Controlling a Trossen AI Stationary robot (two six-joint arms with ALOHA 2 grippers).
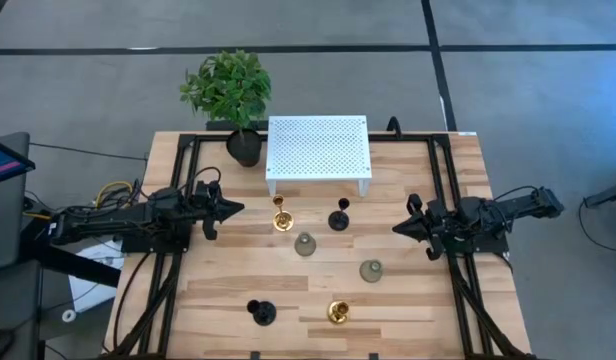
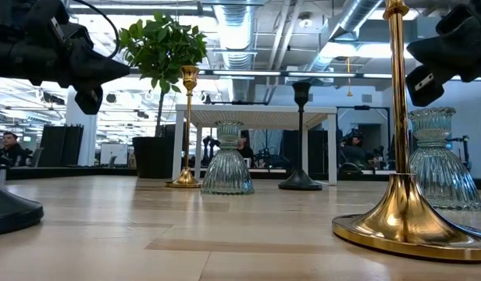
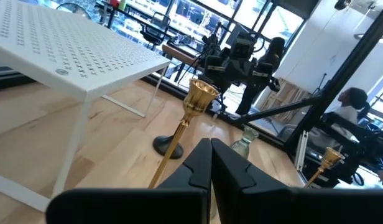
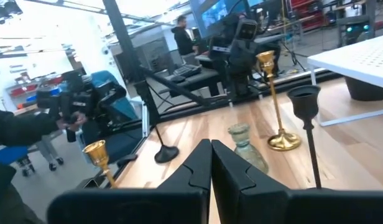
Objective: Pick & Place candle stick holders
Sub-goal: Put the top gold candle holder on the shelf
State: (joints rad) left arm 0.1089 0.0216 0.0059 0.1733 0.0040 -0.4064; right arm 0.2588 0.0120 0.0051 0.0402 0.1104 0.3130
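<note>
Six candle stick holders stand upright on their round bases on the wooden table. Two are gold [image 1: 281, 216] [image 1: 338, 312], two black [image 1: 339, 216] [image 1: 261, 312], two squat grey-green [image 1: 305, 244] [image 1: 371, 270]. My left gripper [image 1: 236, 208] is shut and empty, held above the table left of the far gold holder [image 3: 196, 99]. My right gripper [image 1: 398, 228] is shut and empty, right of the far black holder [image 4: 305, 102]. Both grippers point toward the middle of the table.
A white perforated stand [image 1: 318, 148] stands at the table's far middle. A black plant pot with green leaves [image 1: 242, 146] is at its left. Black frame rails [image 1: 178, 200] run along both table sides. People and equipment show in the room beyond.
</note>
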